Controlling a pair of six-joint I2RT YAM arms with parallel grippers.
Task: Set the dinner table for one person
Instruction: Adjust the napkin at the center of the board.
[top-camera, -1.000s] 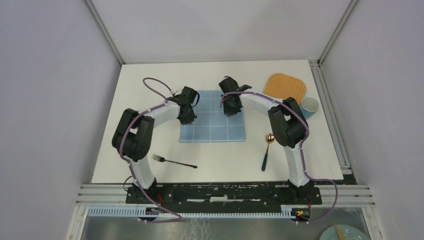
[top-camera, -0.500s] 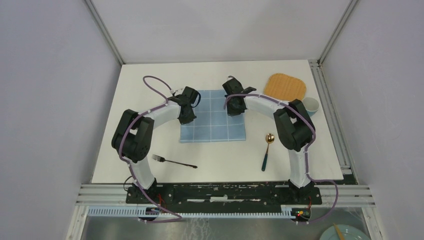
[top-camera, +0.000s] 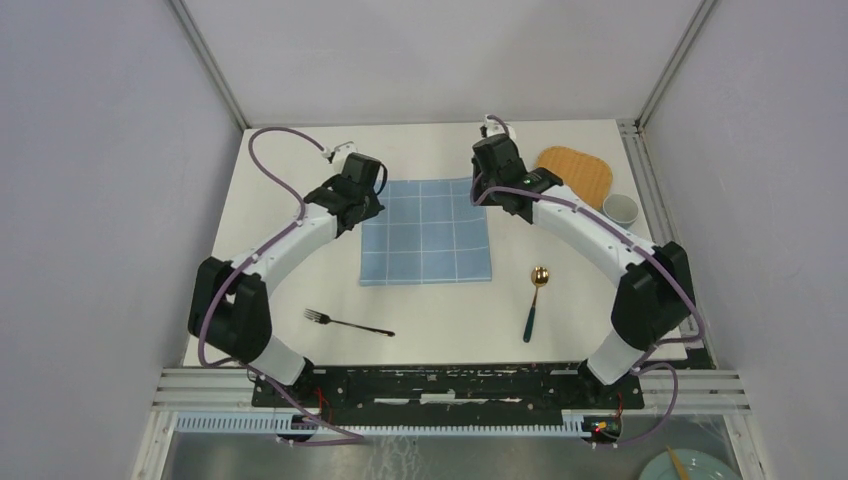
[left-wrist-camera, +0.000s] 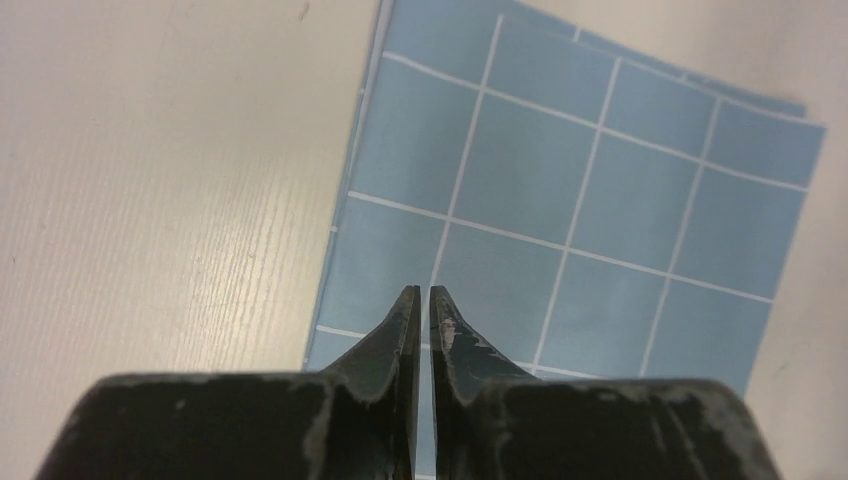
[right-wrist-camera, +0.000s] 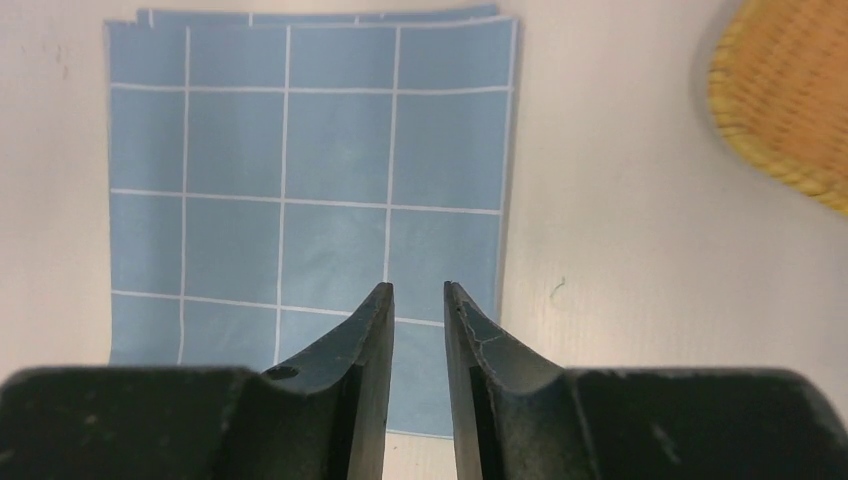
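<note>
A blue checked cloth (top-camera: 425, 232) lies flat on the white dinner table (top-camera: 440, 310). My left gripper (top-camera: 364, 206) hovers over the cloth's far left corner. In the left wrist view its jaws (left-wrist-camera: 421, 290) are shut, with nothing between them and the cloth (left-wrist-camera: 600, 180) beneath. My right gripper (top-camera: 484, 190) hangs above the cloth's far right corner. Its jaws (right-wrist-camera: 418, 285) are open and empty over the cloth (right-wrist-camera: 300, 170). A fork (top-camera: 348, 323) lies near the front left and a gold spoon (top-camera: 534, 297) with a dark handle lies to the cloth's right.
A woven yellow mat (top-camera: 575, 172) lies at the far right of the table, its edge also showing in the right wrist view (right-wrist-camera: 790, 110). A pale cup (top-camera: 621, 208) stands at the right edge. Below the table's front right is a teal plate (top-camera: 690, 467).
Both grippers have risen from the cloth, the right one opening, and drawn back toward its far corners. The cloth now lies spread flat.
</note>
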